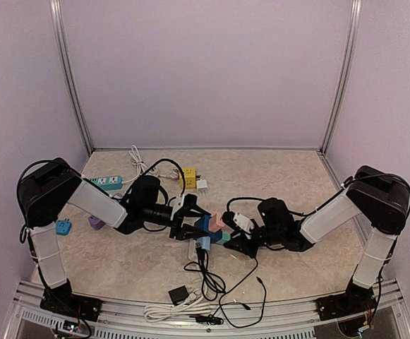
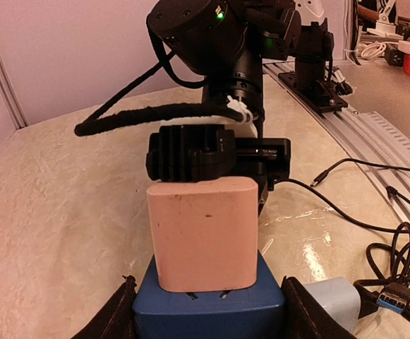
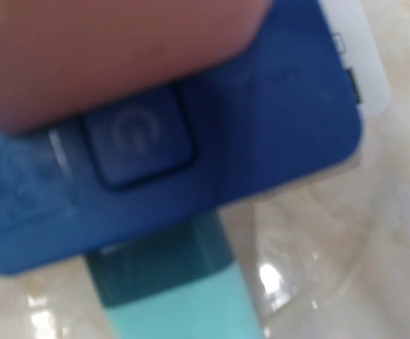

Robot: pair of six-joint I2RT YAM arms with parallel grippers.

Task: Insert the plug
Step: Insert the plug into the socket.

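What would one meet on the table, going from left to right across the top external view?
Small blue adapter, green power strip, yellow adapter, white adapter, pink plug. The blue socket block overlaps the pink plug, so it is left out.

place: looks like a robotics lab test cell tbh | walls: plain lilac panels [image 1: 205, 70] framed by aluminium posts [image 1: 69, 85] | base: marble-look surface [image 1: 282, 169] | front: metal rail [image 1: 275, 311] with the left arm [image 1: 99, 201] and right arm [image 1: 332, 215] bolted on | clutter: power strip [image 1: 106, 182], loose cables [image 1: 222, 286] everywhere
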